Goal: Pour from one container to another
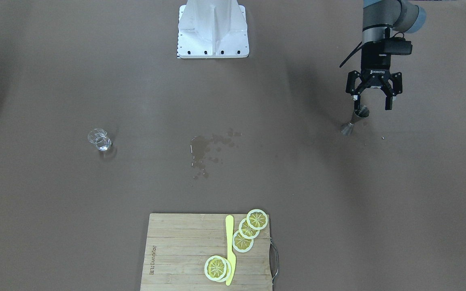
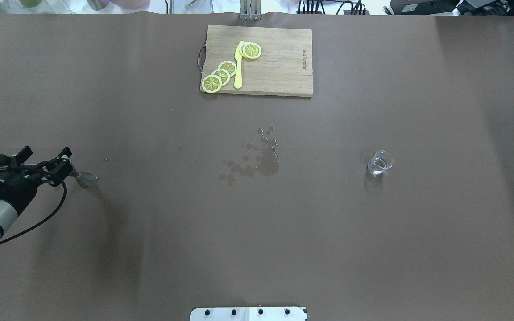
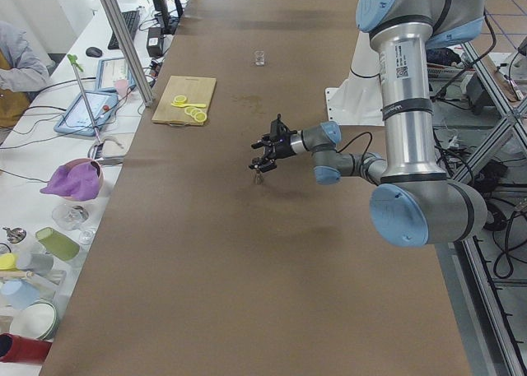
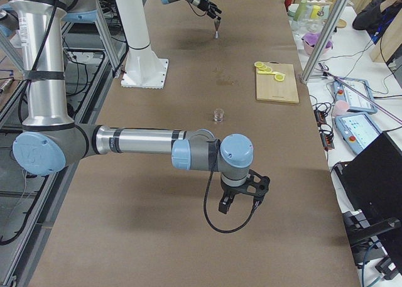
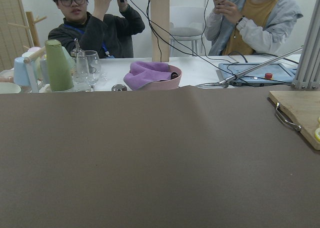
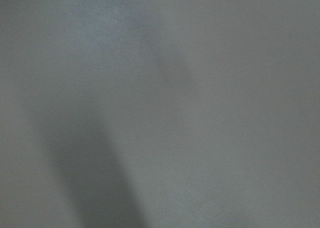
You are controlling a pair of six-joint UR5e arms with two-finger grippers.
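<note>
Glass beaker point(image 1: 99, 140), one, stands on the robot's right holding a little clear liquid; one steel jigger point(image 1: 354, 120), contents unreadable, stands just beneath the left gripper point(image 1: 372, 102), fingers spread, contact unclear; right gripper point(image 4: 242, 198): spread; one wet spill point(image 1: 206, 151) lies between the containers.

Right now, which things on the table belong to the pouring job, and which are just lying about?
For the job:
small steel double-cone jigger, by the open left gripper
small clear glass pitcher

Lying about:
bamboo cutting board
yellow lemon slices on it
yellow plastic knife on it
wet spill mid-table
</note>
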